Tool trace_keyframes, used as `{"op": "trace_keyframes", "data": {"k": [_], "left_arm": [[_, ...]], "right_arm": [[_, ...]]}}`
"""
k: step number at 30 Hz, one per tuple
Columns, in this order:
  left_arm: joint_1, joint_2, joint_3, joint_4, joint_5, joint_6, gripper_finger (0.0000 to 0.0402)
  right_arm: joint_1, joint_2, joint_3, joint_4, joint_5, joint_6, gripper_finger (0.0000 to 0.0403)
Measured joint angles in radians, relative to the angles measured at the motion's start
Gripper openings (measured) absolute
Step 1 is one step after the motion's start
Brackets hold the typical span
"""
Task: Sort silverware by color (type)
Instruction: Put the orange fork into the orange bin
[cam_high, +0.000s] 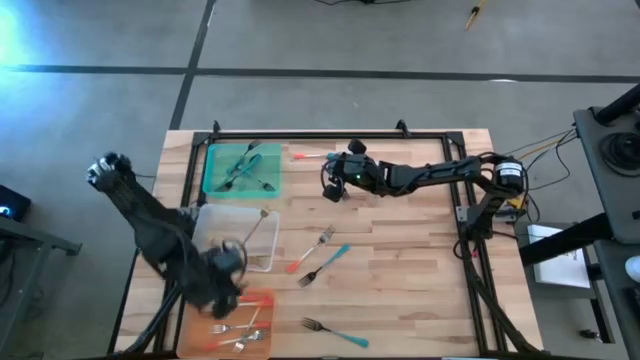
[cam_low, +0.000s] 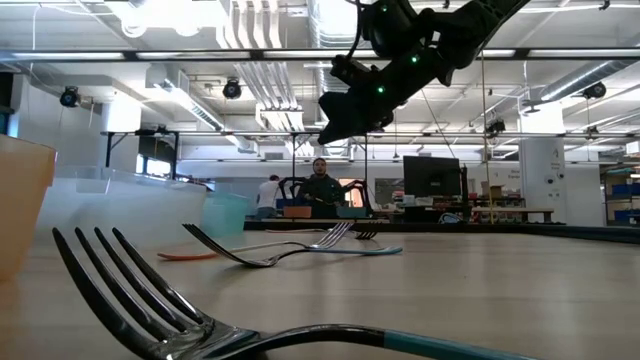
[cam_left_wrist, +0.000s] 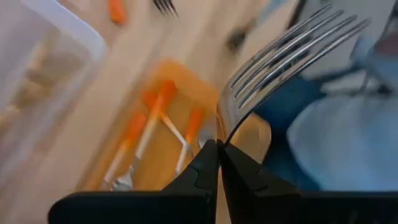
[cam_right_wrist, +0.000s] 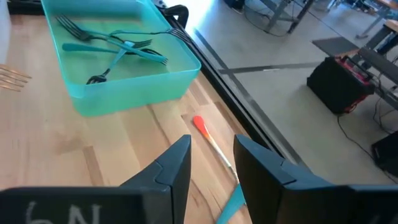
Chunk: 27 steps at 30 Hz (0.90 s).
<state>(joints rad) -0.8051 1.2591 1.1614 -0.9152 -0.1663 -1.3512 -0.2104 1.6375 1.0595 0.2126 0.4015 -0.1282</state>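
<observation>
Forks lie scattered on the desk (cam_high: 420, 260), partly sorted. We see the green tray (cam_high: 212, 182) at upper left of the high view holding teal forks, the clear tray (cam_high: 205, 215) below it with what looks like a gold fork, and the orange tray (cam_high: 262, 345) at lower left holding coral-handled forks.

Our left pincer (cam_left_wrist: 217, 152) hangs over the orange tray, pressed together on a fork (cam_left_wrist: 280, 59); in the left wrist view its tines fan up and away from the fingertips, the handle hidden so we cannot tell its colour. The tray sits directly beneath, so we judge release is the coming move there.

Our right pincer (cam_right_wrist: 212, 158) is spread, hovering at upper centre of the high view, just right of the green tray. The relation that matters: the red-handled fork (cam_right_wrist: 208, 138) lies on the desk near the back rail, directly ahead of and between the spread fingers in the right wrist view, its long axis running roughly along the rail with the coral tip toward the green tray. A teal handle (cam_right_wrist: 233, 202) shows just beside it. The right arm is much nearer; we judge the fingers should close across the slim handle.

Three more forks (cam_high: 325, 255) lie mid-desk, between both arms.
</observation>
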Motion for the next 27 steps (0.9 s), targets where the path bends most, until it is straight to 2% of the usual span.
{"op": "trace_keyframes", "data": {"k": [4,8,11,21,27], "left_arm": [[-0.090,0.121,0.063,-0.007,0.014,0.018,0.0000],[-0.111,0.199,0.113,-0.106,0.098,0.033,0.0000],[-0.111,0.238,0.134,-0.166,0.105,0.026,0.0000],[-0.111,0.256,0.135,-0.157,0.109,0.010,0.0000],[-0.110,0.259,0.135,-0.148,0.102,0.006,0.0012]], "right_arm": [[0.000,0.000,0.000,0.000,0.000,0.000,0.0109],[0.000,0.000,0.000,-0.006,0.000,0.000,0.0111],[0.000,0.000,0.000,-0.026,0.000,0.001,0.0114],[0.001,0.000,0.000,-0.128,-0.019,0.033,0.0130],[0.000,0.001,0.002,-0.200,-0.078,0.082,0.0133]]}}
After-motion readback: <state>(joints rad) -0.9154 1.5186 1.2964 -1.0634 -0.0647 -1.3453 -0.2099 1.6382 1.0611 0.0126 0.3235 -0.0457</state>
